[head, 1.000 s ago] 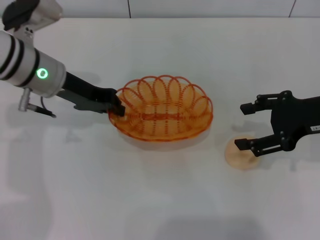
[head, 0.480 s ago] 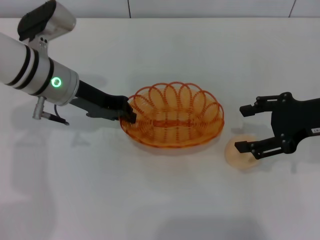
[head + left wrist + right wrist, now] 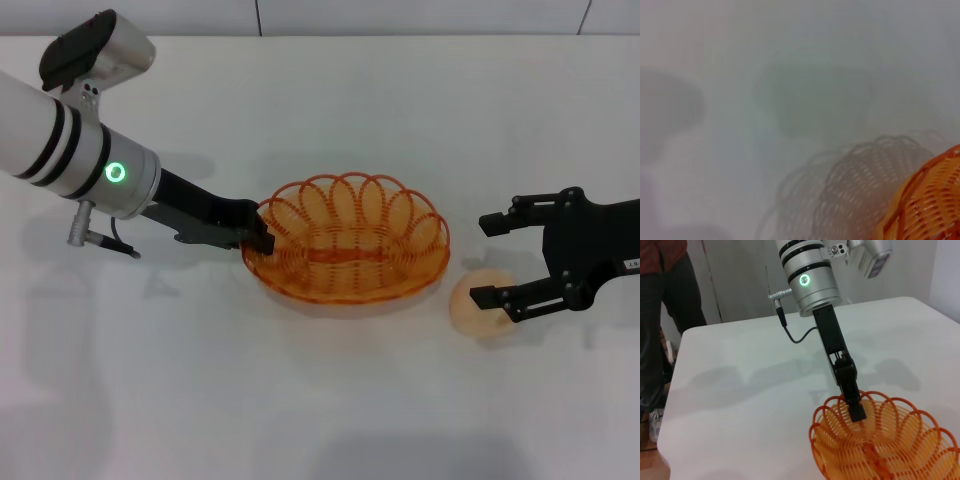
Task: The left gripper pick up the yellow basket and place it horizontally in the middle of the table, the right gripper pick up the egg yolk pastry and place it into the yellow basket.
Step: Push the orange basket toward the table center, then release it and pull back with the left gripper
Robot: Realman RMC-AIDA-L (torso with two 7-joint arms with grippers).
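Here, the left gripper (image 3: 258, 236) pinching the looped wire rim of the oval yellow basket (image 3: 347, 249), basket sitting on the smooth white table (image 3: 320, 400), round pale egg yolk pastry (image 3: 480, 305) lying just right of the basket, the right gripper (image 3: 492, 258) hovering over it, fingers spread wide, gripping nothing.

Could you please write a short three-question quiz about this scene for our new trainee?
1. True or false: the egg yolk pastry already lies inside the yellow basket.
2. Which gripper is clamped on the basket's rim: A) left gripper, B) right gripper?
3. Fill in: the right gripper hovers open above the ____.

Key: 1. False; it sits on the table, beside the basket. 2. A. 3. Egg yolk pastry.
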